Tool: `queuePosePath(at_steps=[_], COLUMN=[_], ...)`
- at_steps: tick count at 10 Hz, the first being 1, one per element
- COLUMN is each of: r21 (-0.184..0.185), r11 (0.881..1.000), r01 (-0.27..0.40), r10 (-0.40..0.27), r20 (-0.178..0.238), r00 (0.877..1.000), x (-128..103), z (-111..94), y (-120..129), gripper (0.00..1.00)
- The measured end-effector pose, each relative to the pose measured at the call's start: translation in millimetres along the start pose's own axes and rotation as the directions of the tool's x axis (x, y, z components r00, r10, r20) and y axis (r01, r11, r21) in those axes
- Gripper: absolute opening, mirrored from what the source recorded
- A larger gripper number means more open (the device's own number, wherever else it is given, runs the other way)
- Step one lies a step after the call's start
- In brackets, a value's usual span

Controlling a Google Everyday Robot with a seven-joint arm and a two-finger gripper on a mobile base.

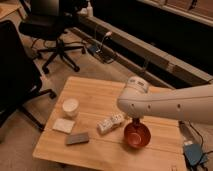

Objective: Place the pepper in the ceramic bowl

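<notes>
The ceramic bowl [137, 135] is round and orange-red and stands on the right part of the wooden table [100, 92]. My arm reaches in from the right, and its white wrist housing [134, 100] hangs over the table. My gripper [135, 121] points down under it, just above the bowl's far rim. The pepper is held in the gripper, just above the bowl.
A white packet [111, 123] lies just left of the bowl. A white cup [70, 106], a white pad [63, 125] and a grey block [77, 138] are on the table's left. Office chairs [55, 30] stand behind it, and a black chair [15, 75] is at the left.
</notes>
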Motion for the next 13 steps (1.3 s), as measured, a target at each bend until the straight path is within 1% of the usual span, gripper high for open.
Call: queuePosePath(at_steps=[1, 3, 5, 11, 12, 13], r21=[0.001, 0.002, 0.002, 0.0, -0.002, -0.006], r11=[1.0, 1.0, 1.0, 1.0, 1.0, 1.0], r01=[-0.012, -0.018, -0.022, -0.019, -0.021, -0.02], r10=[0.012, 0.018, 0.022, 0.019, 0.021, 0.02], r20=[0.007, 0.006, 0.006, 0.006, -0.002, -0.007], r00=[1.0, 1.0, 1.0, 1.0, 1.0, 1.0], x=[-1.4, 0.4, 0.4, 0.7, 3.7, 5.9], z=[-0.2, 0.6, 0.6, 0.4, 1.7, 2.1], y=[0.6, 1.4, 0.5, 2.5, 3.3, 5.5], gripper=[0.11, 0.15, 0.17, 0.17, 0.22, 0.23])
